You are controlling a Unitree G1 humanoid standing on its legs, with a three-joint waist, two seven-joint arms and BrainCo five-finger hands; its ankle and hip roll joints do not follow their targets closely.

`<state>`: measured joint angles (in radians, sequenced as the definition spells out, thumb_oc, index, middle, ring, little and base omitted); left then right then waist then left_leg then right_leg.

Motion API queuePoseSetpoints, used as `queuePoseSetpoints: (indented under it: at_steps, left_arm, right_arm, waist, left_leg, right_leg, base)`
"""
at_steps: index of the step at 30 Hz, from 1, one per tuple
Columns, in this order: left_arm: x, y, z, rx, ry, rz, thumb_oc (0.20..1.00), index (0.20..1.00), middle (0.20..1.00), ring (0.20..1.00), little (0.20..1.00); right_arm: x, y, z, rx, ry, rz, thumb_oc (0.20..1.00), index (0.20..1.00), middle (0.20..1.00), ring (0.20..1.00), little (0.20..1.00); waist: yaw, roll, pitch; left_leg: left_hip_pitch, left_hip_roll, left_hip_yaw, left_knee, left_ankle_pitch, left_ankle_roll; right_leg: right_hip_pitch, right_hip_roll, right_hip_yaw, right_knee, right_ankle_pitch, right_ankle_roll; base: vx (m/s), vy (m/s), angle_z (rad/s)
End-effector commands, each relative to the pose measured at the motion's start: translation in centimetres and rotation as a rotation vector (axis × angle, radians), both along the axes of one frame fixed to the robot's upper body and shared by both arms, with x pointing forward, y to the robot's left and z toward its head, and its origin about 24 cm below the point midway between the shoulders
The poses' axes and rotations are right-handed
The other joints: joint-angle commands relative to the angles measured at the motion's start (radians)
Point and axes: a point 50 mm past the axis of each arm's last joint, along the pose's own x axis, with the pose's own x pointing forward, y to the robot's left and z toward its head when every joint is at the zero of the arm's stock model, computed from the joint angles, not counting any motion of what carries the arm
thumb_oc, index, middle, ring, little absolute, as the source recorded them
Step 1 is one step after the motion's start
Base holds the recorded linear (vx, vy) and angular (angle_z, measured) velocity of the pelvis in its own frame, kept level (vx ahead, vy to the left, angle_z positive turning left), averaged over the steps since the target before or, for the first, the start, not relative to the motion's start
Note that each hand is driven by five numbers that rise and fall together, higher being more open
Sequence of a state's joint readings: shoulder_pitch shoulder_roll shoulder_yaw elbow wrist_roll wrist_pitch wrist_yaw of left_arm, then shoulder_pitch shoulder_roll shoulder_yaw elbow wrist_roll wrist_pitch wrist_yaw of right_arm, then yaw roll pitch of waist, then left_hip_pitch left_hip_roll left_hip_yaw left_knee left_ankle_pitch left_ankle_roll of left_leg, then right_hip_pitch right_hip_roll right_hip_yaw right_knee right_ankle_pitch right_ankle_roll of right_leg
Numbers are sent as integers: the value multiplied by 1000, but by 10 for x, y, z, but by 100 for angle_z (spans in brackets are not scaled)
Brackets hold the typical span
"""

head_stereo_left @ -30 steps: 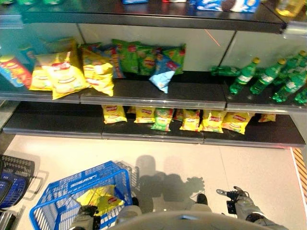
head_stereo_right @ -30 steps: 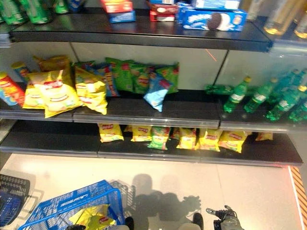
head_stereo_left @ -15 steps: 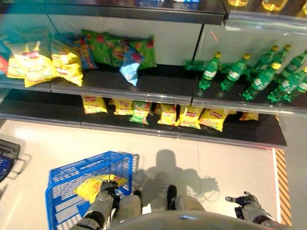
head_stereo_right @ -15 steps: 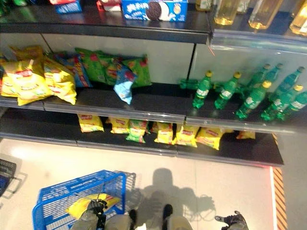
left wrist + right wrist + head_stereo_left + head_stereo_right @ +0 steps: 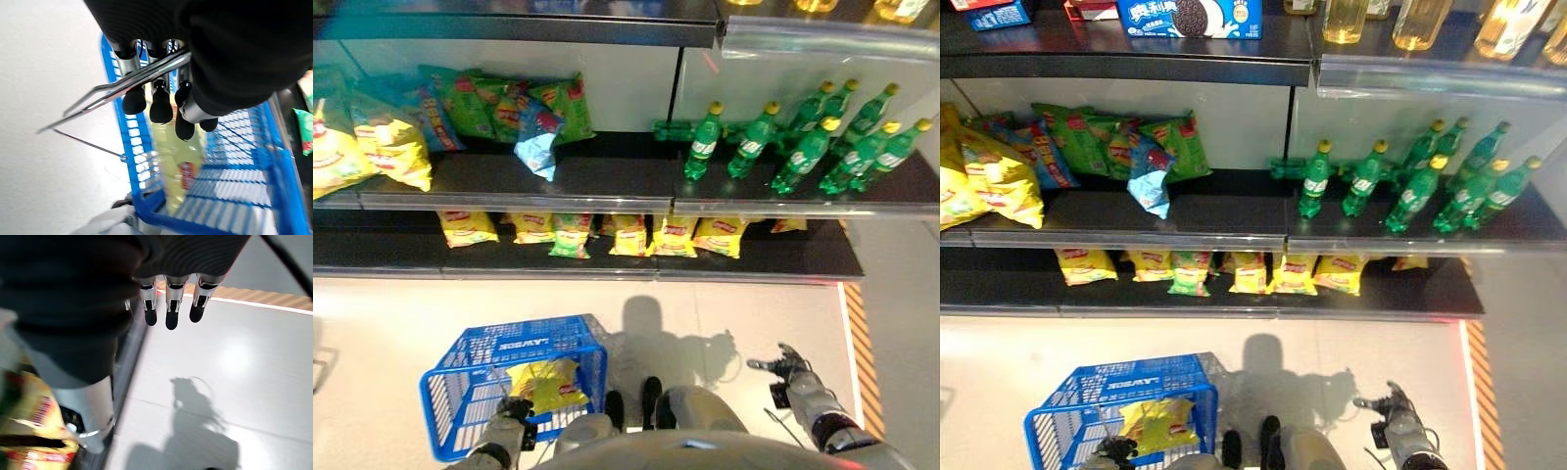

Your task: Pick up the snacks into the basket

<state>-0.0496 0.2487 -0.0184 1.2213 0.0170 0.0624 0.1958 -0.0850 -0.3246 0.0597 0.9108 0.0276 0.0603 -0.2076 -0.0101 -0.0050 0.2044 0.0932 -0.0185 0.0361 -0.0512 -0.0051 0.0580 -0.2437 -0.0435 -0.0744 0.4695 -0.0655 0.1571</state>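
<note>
Left hand [image 5: 161,100] has its fingers [image 5: 133,100] curled right round the thin wire handle [image 5: 122,87], so it's carrying the basket [image 5: 470,387] by that bar. The basket is blue plastic mesh, boxy, hanging low at the robot's left just over the pale glossy floor [image 5: 724,308]. One crinkly yellow snack bag [image 5: 546,384] already lies inside on the bottom.

Right hand [image 5: 781,367] hangs at the robot's right side over the floor, fingers [image 5: 167,308] straight and relaxed, holding nothing.

Ahead is a dark shelf unit [image 5: 607,178]. Middle shelf has soft foil bags: yellow ones [image 5: 386,152] at the left end, then green bags [image 5: 499,98] leaning on the back wall, with a light blue bag [image 5: 536,147] tipped forward in front of them. Further right, green plastic bottles [image 5: 803,147] with yellow caps, mostly upright, one lying flat behind them. Bottom shelf holds a row of small yellow bags [image 5: 636,235] with a green one among them. Up top there's a blue cookie box [image 5: 1190,17].
</note>
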Motion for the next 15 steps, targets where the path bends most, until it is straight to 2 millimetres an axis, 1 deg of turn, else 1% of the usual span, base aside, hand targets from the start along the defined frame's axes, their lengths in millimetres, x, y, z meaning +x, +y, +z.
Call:
queuePoseSetpoints:
  at_steps: [1,2,3,4,5,6,7,8,9,10,11,12,13,14,15]
  left_arm:
    - [-1,3,3,28,-38,8,200,200,200,200,200]
    - [2,2,4,25,-58,8,200,200,200,200,200]
    - [2,2,4,24,-57,7,200,200,200,200,200]
    - [9,-3,6,8,-105,26,200,200,200,200,200]
    - [14,-5,9,-1,-151,48,200,200,200,200,200]
    - [15,-8,9,-22,-177,73,200,200,200,200,200]
    - [28,-9,17,-31,-254,75,200,200,200,200,200]
    - [27,-9,17,-31,-253,75,200,200,200,200,200]
    - [42,-13,27,-44,-347,52,200,200,200,200,200]
    - [46,-14,30,-45,-374,44,200,200,200,200,200]
    - [46,-14,30,-45,-374,44,200,200,200,200,200]
    - [55,-18,39,-68,-450,41,200,200,200,200,200]
    - [55,-18,39,-68,-450,41,200,200,200,200,200]
    - [61,-20,45,-82,-493,34,200,200,200,200,200]
    - [69,-22,52,-98,-542,29,200,200,200,200,200]
  right_arm:
    - [36,-2,41,34,-284,-15,1000,1000,1000,1000,1000]
    - [39,-3,46,41,-325,-33,1000,1000,1000,1000,1000]
    - [38,-3,46,40,-324,-34,1000,1000,1000,1000,1000]
    - [49,9,59,82,-421,-2,1000,1000,1000,1000,1000]
    - [55,10,68,68,-457,27,1000,1000,1000,1000,1000]
    - [60,12,77,74,-501,42,1000,1000,1000,1000,1000]
    - [66,14,92,84,-579,62,1000,1000,1000,1000,1000]
    - [65,14,92,84,-578,62,1000,1000,1000,1000,1000]
    - [68,16,110,111,-680,78,1000,1000,1000,1000,1000]
    - [68,17,117,110,-718,88,1000,1000,1000,1000,1000]
    - [68,17,117,110,-718,88,1000,1000,1000,1000,1000]
    - [65,19,131,132,-793,102,1000,1000,1000,1000,1000]
    - [65,19,131,132,-793,102,1000,1000,1000,1000,1000]
    - [65,22,136,149,-823,120,1000,1000,1000,1000,1000]
    - [67,25,147,149,-867,153,1000,1000,1000,1000,1000]
  waist:
    - [10,4,-10]
    - [0,-4,-17]
    - [3,-3,-17]
    - [22,-10,-39]
    - [27,-4,-45]
    - [27,3,-47]
    - [23,11,-48]
    - [23,12,-48]
    - [24,20,-53]
    - [23,24,-58]
    - [22,24,-58]
    - [19,32,-63]
    - [19,32,-63]
    - [19,36,-63]
    - [19,38,-60]
  left_leg:
    - [-25,-19,-75,-36,13,-52]
    - [-19,-25,-85,-36,7,-51]
    - [-17,-24,-82,-36,5,-51]
    - [-9,-33,-78,-36,-1,-53]
    - [-6,-33,-71,-36,-2,-56]
    - [-6,-30,-68,-36,-1,-60]
    - [-8,-27,-71,-36,3,-64]
    - [-7,-26,-71,-36,3,-64]
    - [-12,-21,-86,-36,4,-70]
    - [-12,-20,-91,-36,3,-72]
    - [-12,-20,-92,-36,4,-72]
    - [-16,-15,-99,-36,7,-79]
    - [-16,-15,-100,-36,7,-79]
    - [-18,-11,-102,-36,9,-84]
    - [-20,-6,-106,-36,12,-91]
  right_leg:
    - [110,-58,12,-421,112,-6]
    - [102,-35,85,-452,129,8]
    - [104,-33,87,-454,130,8]
    - [150,-46,74,-496,149,14]
    - [163,-48,58,-517,160,18]
    - [170,-45,57,-526,164,17]
    - [182,-37,71,-532,154,11]
    - [184,-37,70,-533,154,10]
    - [199,-30,72,-539,139,-1]
    - [207,-31,62,-545,136,-4]
    - [207,-31,62,-545,136,-4]
    - [220,-31,43,-548,128,-10]
    - [220,-31,42,-548,128,-10]
    - [225,-30,34,-547,123,-14]
    - [228,-28,25,-545,116,-20]
  base:
    - [205,-222,-3]
    - [174,-155,-3]
    - [156,-129,10]
    - [145,-111,43]
    - [161,-156,50]
    - [69,-109,33]
    - [39,-89,-2]
    - [51,-120,-11]
    - [56,-105,5]
    - [55,-105,20]
    - [62,-91,35]
    - [39,-61,27]
    - [54,-88,32]
    - [23,-65,24]
    - [37,-111,20]
